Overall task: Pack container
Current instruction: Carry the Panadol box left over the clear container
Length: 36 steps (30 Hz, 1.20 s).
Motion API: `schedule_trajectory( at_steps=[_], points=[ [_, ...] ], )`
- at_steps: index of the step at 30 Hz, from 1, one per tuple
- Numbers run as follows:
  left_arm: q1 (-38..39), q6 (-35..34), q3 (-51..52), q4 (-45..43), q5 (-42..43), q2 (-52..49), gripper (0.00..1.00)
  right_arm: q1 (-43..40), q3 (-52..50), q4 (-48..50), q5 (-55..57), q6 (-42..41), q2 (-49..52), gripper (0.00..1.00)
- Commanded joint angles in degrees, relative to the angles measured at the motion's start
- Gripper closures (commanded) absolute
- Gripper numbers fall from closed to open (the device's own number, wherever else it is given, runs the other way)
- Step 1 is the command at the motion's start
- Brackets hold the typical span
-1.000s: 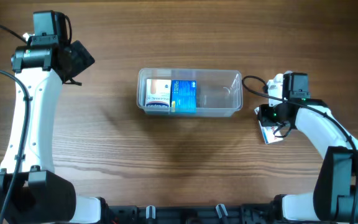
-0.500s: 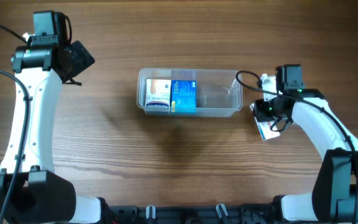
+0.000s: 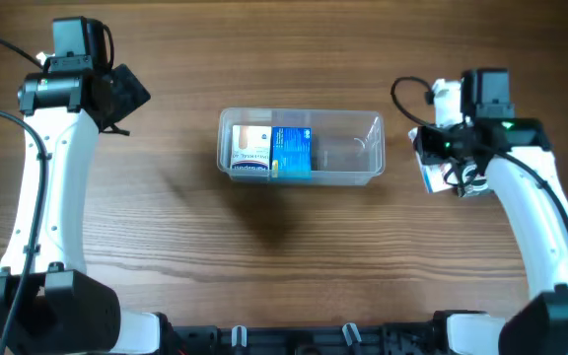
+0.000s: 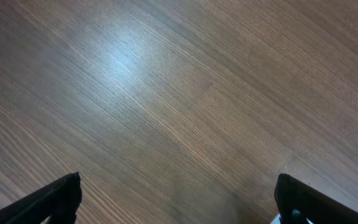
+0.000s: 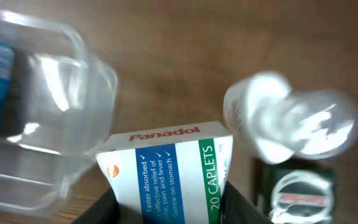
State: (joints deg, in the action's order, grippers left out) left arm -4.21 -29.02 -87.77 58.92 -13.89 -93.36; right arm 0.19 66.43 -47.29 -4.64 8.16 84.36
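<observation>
Your right gripper point(image 3: 439, 165) has swung toward the far side, clamped on the glossy cardboard Panadol carton point(image 5: 173, 171), whose lower end is cut off from view. Beside it, a small white bottle with a clear cap point(image 5: 288, 121) is too blurred to read. The clear, round-cornered plastic container point(image 3: 348, 148) lies mid-table, long axis left to right, with two cartons in its left half. Your left gripper point(image 4: 178, 199) gapes wide over the wood-grain table point(image 4: 166, 93), holding nothing.

Glossy clear plastic container point(image 3: 348, 153), smooth faintly sheened wood-grain table point(image 3: 264, 256), printed card Panadol box point(image 5: 173, 168), white plastic bottle point(image 5: 284, 118) with a clear cap.
</observation>
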Motion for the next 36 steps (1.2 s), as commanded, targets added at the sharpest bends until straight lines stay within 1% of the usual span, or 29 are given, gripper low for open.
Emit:
schedule_trajectory(
  at_steps=[1,5,8,18,22,24,26,28,36],
  points=[
    [-0.15,0.24,-0.63,-0.13,-0.72,0.28,0.00,2.10,4.72,-0.07,0.52,0.96,-3.48,0.61],
    [-0.15,0.24,-0.63,-0.11,-0.72,0.28,0.00,5.55,8.11,0.00,0.50,1.49,-4.70,0.60],
    [-0.15,0.24,-0.63,-0.13,-0.72,0.28,0.00,9.81,10.10,0.35,0.48,3.74,-4.76,0.60],
    [-0.15,0.24,-0.63,-0.13,-0.72,0.28,0.00,24.68,10.16,7.91,0.48,9.86,-3.98,0.59],
    [-0.15,0.24,-0.63,-0.13,-0.72,0.28,0.00,29.75,10.12,10.82,0.52,10.21,-2.45,0.59],
    [-0.15,0.24,-0.63,-0.13,-0.72,0.28,0.00,32.50,10.12,11.98,0.55,14.16,-0.68,0.59],
    [-0.15,0.24,-0.63,-0.13,-0.74,0.28,0.00,34.23,10.10,12.66,0.50,15.96,0.83,0.59],
    [-0.15,0.24,-0.63,-0.13,-0.72,0.28,0.00,36.17,10.10,13.73,0.50,17.55,2.99,0.56],
    [-0.15,0.24,-0.63,-0.13,-0.72,0.28,0.00,40.35,10.10,17.97,0.52,28.57,9.62,0.55]
  ],
)
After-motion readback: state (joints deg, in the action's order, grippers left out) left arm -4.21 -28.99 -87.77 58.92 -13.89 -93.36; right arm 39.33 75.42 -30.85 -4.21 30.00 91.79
